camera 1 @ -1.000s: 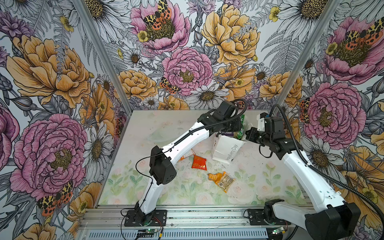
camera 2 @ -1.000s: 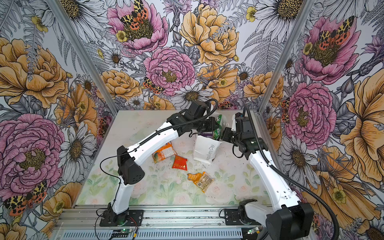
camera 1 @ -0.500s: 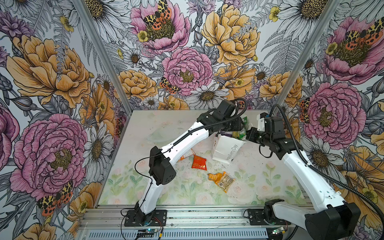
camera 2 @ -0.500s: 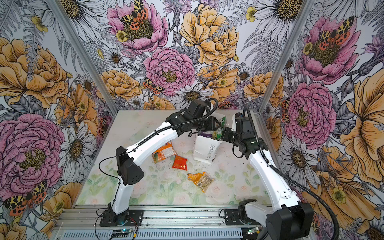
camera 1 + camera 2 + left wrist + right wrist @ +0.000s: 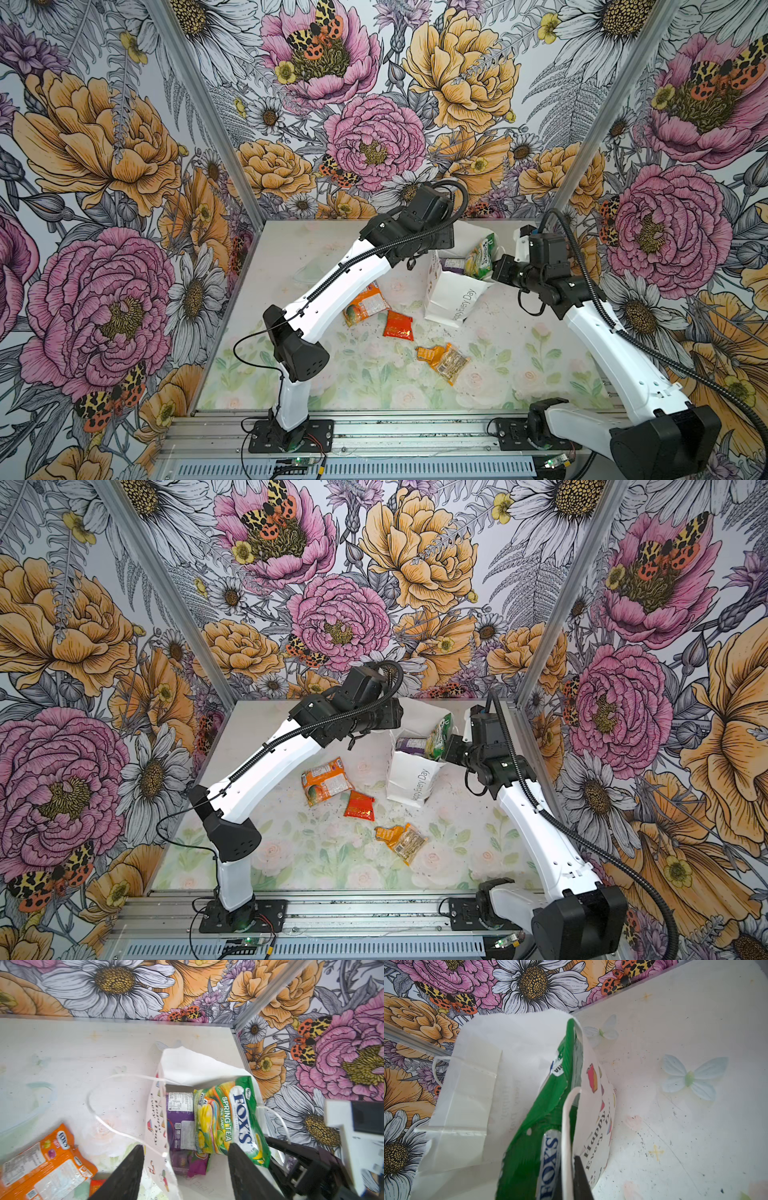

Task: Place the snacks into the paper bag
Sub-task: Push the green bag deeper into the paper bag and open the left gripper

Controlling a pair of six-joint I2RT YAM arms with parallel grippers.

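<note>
One pale, flower-printed desk (image 5: 374, 386) (image 5: 332, 866) carries everything. Toward its back right the white paper bag (image 5: 451, 297) (image 5: 409, 779) stands leaning with its mouth open, grey "Every Day" lettering on its front.

The left claw (image 5: 186, 1146) hovers over that mouth, fingers spread wide with nothing between them. The right claw (image 5: 577, 1159) is pressed together at the bag's rim, right where a white cord handle (image 5: 566, 1126) loops up. Whether paper or cord sits in the pinch, I cannot tell.

Sticking up out of the mouth, on the side nearest the right claw, is the green-yellow FOX'S packet (image 5: 480, 259) (image 5: 438, 739) (image 5: 230, 1118). A purple packet (image 5: 455, 264) (image 5: 411, 744) (image 5: 179, 1120) stands just beside it inside the bag. In the left wrist view a second purple packet (image 5: 195, 1165) lies lower down.

Out on the desk, left of the bag, the orange-white packet (image 5: 365, 303) (image 5: 326, 781) lies flat, partly under the left arm in a top view. The small red-orange packet (image 5: 398, 325) (image 5: 359, 805) lies just beside its corner. Nearer the front, well apart from the bag, the small orange packet (image 5: 430, 355) (image 5: 388, 833) and the small clear packet (image 5: 451, 363) (image 5: 409, 841) lie touching.
</note>
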